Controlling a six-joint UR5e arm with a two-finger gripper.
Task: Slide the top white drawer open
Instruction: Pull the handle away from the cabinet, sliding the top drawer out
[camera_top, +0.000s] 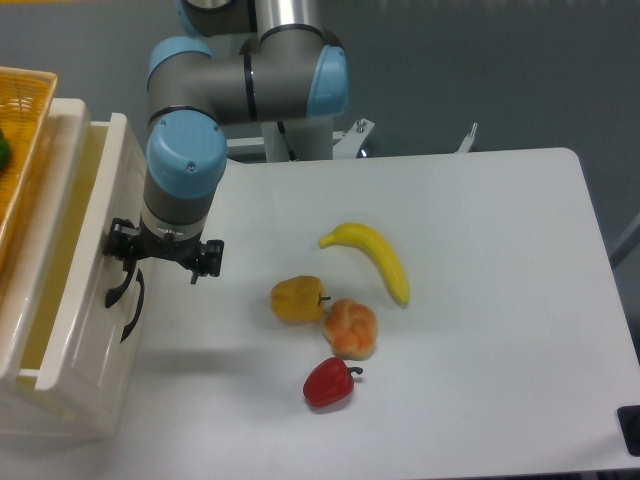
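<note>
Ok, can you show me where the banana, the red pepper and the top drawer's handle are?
banana (372, 255), fixed camera, middle of its yellow body.
red pepper (328, 384), fixed camera, its shiny red side.
top white drawer handle (117, 291), fixed camera, curved black bar below the jaws.

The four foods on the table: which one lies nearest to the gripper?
The yellow pepper is nearest to the gripper; the banana, bread roll and red pepper lie farther right.

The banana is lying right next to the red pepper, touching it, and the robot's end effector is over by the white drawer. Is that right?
Not quite. The camera view shows the banana lying apart from the red pepper; the orange bun-like piece sits between them. The end effector is indeed over by the top white drawer, at its black handle.
</note>
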